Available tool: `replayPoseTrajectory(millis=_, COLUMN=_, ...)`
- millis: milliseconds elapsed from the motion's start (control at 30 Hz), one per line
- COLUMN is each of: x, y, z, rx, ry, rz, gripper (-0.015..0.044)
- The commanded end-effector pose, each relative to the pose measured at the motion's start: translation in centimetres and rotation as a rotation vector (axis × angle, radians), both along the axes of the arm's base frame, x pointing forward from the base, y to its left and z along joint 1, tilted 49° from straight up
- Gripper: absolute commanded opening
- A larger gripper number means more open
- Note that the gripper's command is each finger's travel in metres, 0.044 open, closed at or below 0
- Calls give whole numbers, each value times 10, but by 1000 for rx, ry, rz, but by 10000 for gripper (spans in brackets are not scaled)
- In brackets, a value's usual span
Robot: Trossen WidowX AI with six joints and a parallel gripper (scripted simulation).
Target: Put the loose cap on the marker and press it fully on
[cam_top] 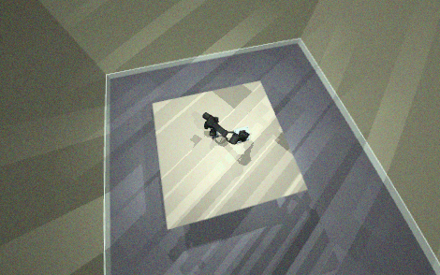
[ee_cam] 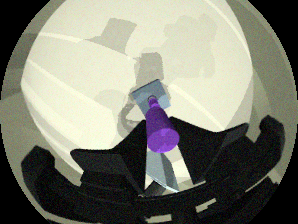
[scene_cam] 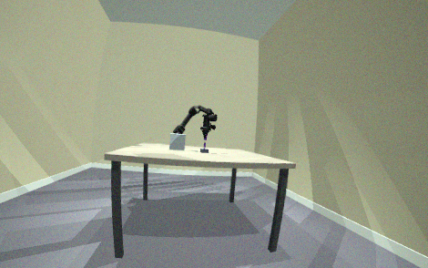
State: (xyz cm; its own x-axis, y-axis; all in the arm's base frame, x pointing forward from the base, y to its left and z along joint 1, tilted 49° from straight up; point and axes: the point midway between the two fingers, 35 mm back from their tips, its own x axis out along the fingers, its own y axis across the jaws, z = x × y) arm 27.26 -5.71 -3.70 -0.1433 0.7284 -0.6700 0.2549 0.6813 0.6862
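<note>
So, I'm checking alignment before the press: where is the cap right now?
In the wrist view the purple cap is clamped in the gripper, directly above the marker standing in its holder block; whether it touches the marker is unclear.

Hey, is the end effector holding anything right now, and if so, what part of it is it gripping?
Yes. The end effector is shut on the purple cap, gripping its sides near its wider end, directly above the marker.
</note>
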Motion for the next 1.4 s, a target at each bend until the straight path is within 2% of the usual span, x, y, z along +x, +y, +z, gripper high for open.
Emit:
replayPoseTrajectory(millis=0, x=-1, y=-1, z=-3, rx=-1, ry=-4, rz=9, gripper=0)
replayPoseTrajectory(millis=1367, x=-10, y=42, z=-44, rx=1, ry=-5, rz=9, gripper=0)
